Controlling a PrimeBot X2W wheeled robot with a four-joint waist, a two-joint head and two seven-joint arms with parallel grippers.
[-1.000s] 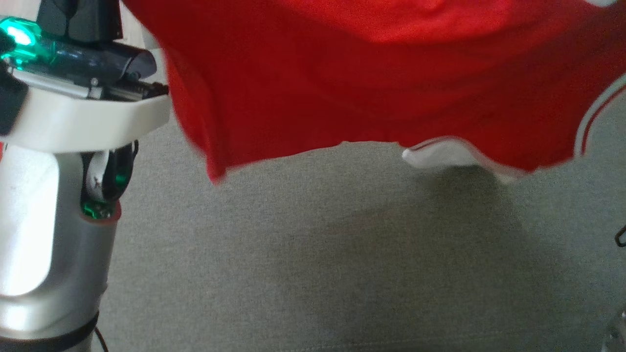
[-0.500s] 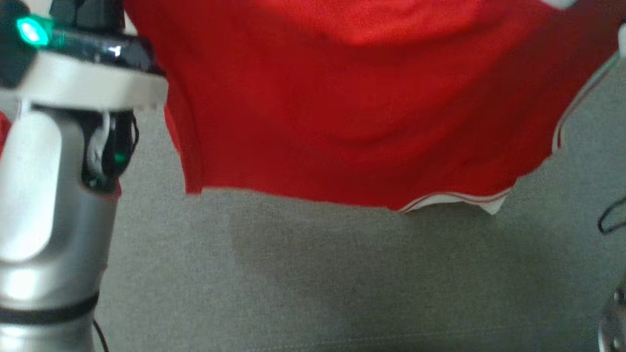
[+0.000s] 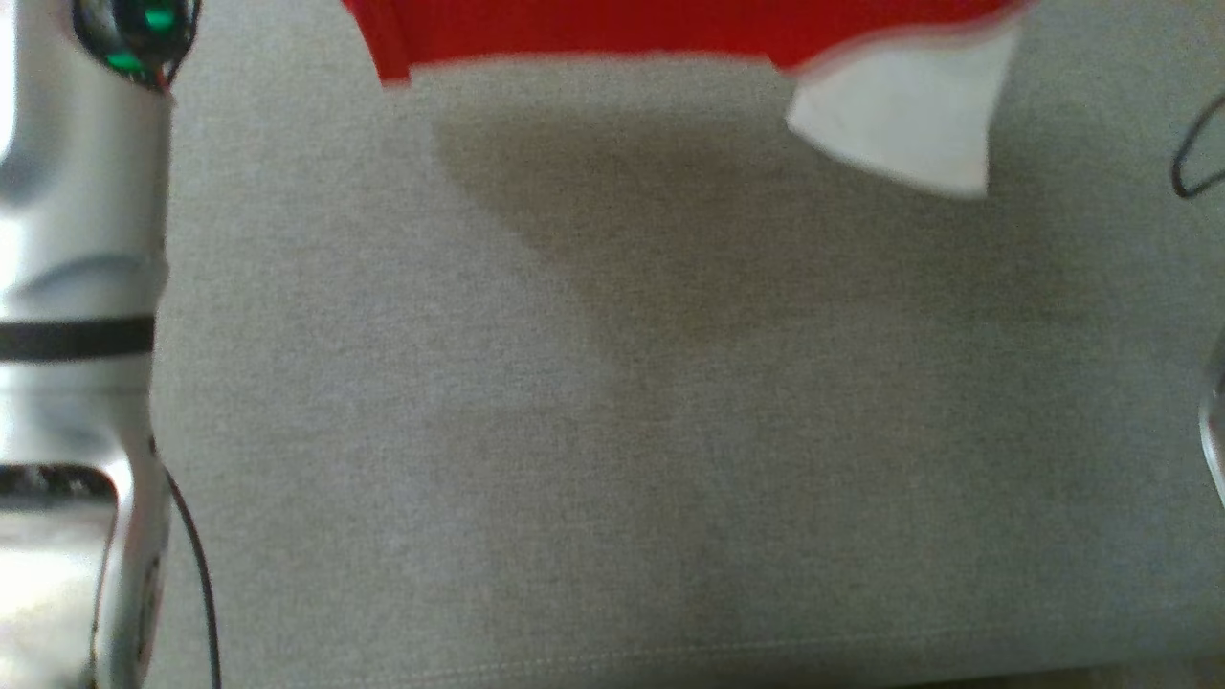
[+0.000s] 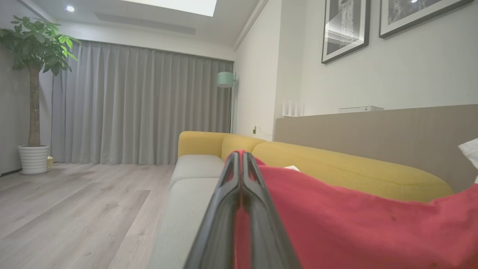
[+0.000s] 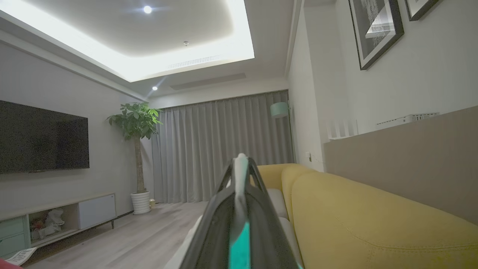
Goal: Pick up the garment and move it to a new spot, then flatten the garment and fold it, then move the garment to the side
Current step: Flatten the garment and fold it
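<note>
The red garment (image 3: 574,24) hangs across the top edge of the head view, above the grey sofa seat, with a white panel (image 3: 900,124) dangling below its hem at the right. In the left wrist view my left gripper (image 4: 242,157) is shut on a corner of the red garment (image 4: 336,216), which spreads off to the right. My right gripper (image 5: 242,162) is shut too, pinching a white strip of the garment (image 5: 241,194) between its fingers. My silver left forearm (image 3: 67,287) runs down the head view's left edge.
A grey sofa seat cushion (image 3: 612,431) lies below the cloth, its front seam near the bottom. The yellow sofa back (image 4: 336,164) runs along the wall. A dark cable (image 3: 1191,163) loops at the right edge. A potted plant (image 5: 136,149) and TV cabinet (image 5: 56,220) stand across the wood floor.
Both the garment and my left forearm have moved toward the top of the head view, while the cushion seam stayed put. Much less red cloth shows, and the white panel now hangs out below it.
</note>
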